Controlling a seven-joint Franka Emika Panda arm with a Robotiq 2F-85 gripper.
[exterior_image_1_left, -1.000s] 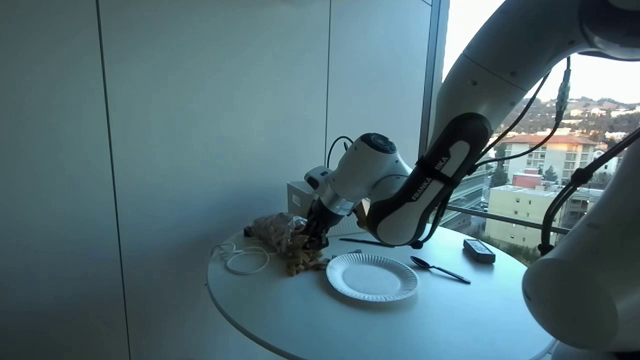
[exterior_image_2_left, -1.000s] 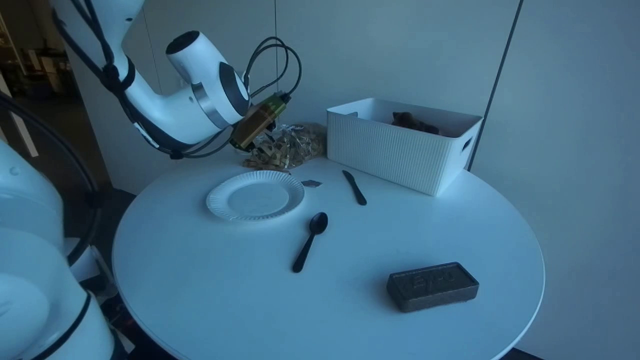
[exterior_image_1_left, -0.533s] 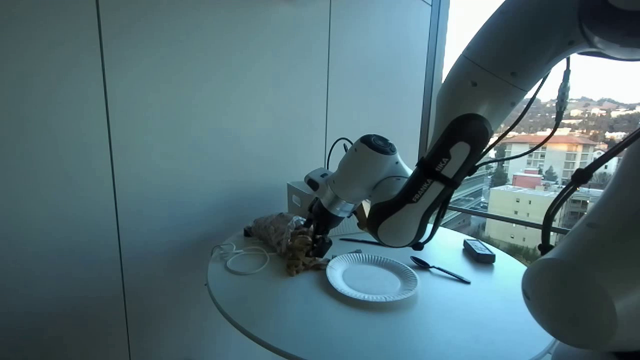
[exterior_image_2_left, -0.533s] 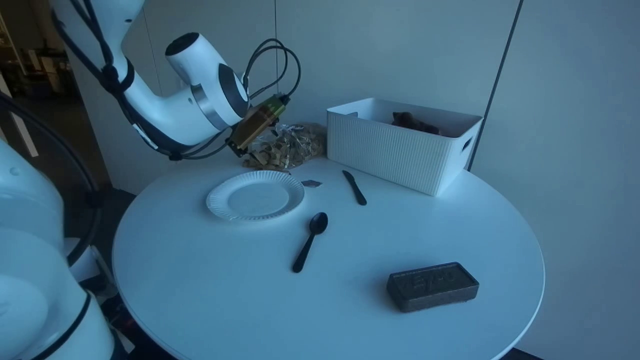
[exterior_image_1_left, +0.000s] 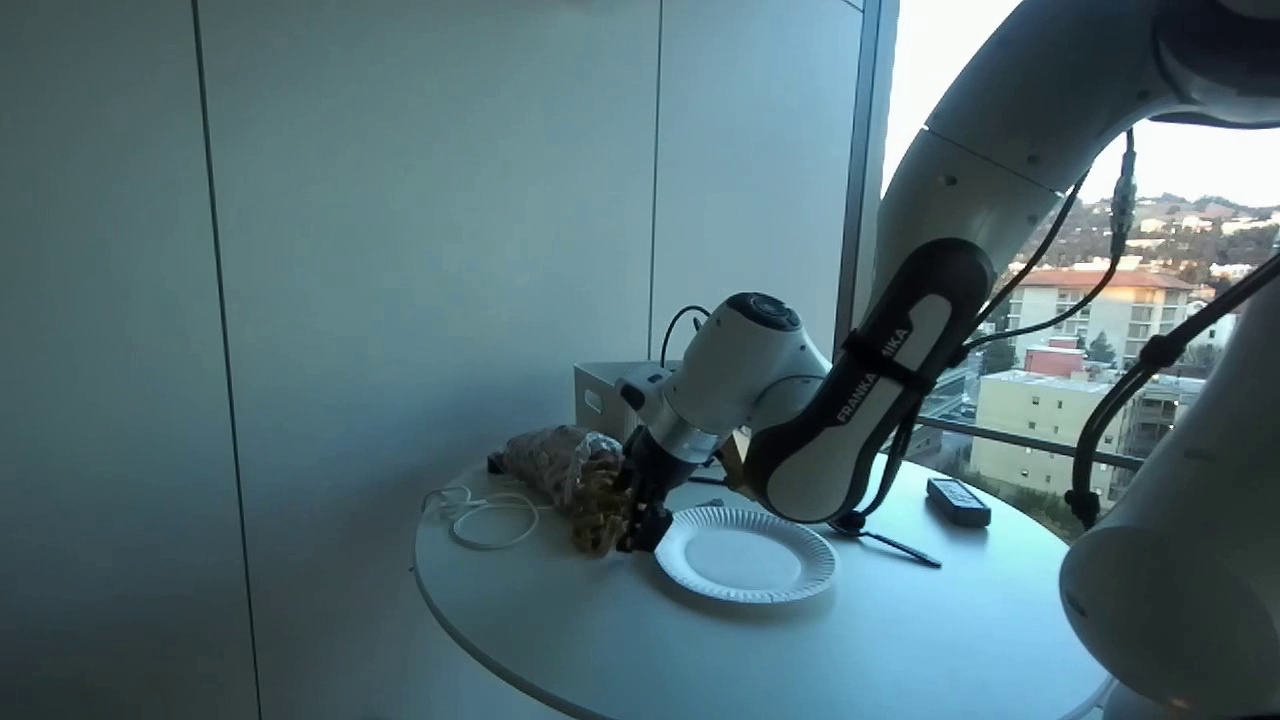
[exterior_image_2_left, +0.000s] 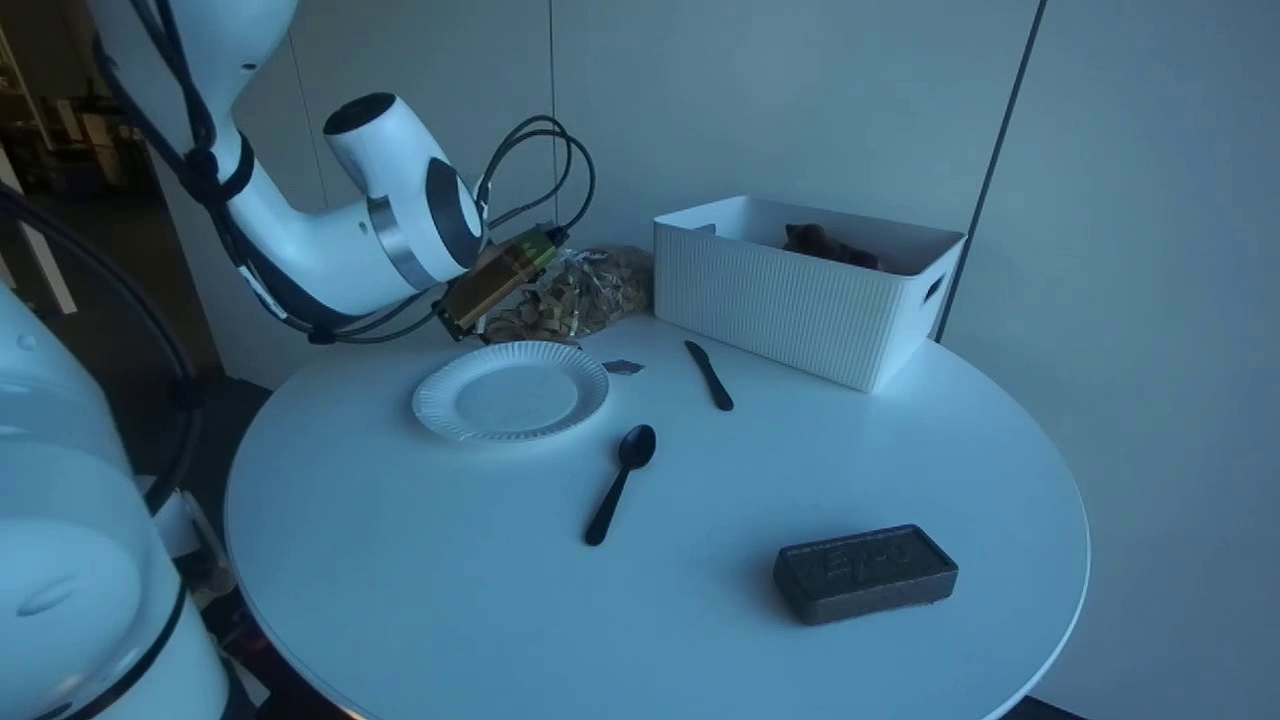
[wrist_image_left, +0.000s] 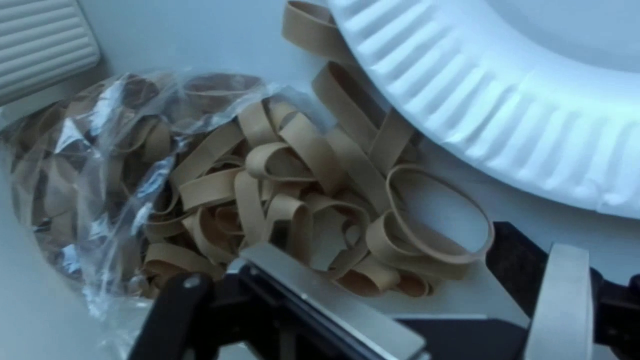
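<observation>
My gripper (wrist_image_left: 392, 239) stands open in the wrist view, its fingers (wrist_image_left: 560, 300) wide apart on either side of loose tan rubber bands (wrist_image_left: 295, 165). One upright loop touches or nearly touches the dark tip at the right; whether they meet is unclear. The bands spill from a clear plastic bag (wrist_image_left: 100, 165) that holds more of them. Close by lies a white paper plate (wrist_image_left: 450, 90), overlapping some bands. An exterior view has the gripper (exterior_image_1_left: 643, 535) low over the table, between the band pile (exterior_image_1_left: 597, 515) and the plate (exterior_image_1_left: 745, 555). In an exterior view the wrist hides the fingers.
A white ribbed bin (exterior_image_2_left: 770, 300) with a brown item (exterior_image_2_left: 830, 246) inside stands behind. On the round table (exterior_image_2_left: 700, 640) lie a black knife (exterior_image_2_left: 710, 376), a black spoon (exterior_image_2_left: 618, 485), a dark Expo eraser (exterior_image_2_left: 865, 573) and a small scrap (exterior_image_2_left: 623, 367). A white cable (exterior_image_1_left: 490, 530) lies near the bag.
The gripper has opened and come down lower, shifting away from the bag toward the plate's edge. The plate, cutlery, eraser and bin have stayed put.
</observation>
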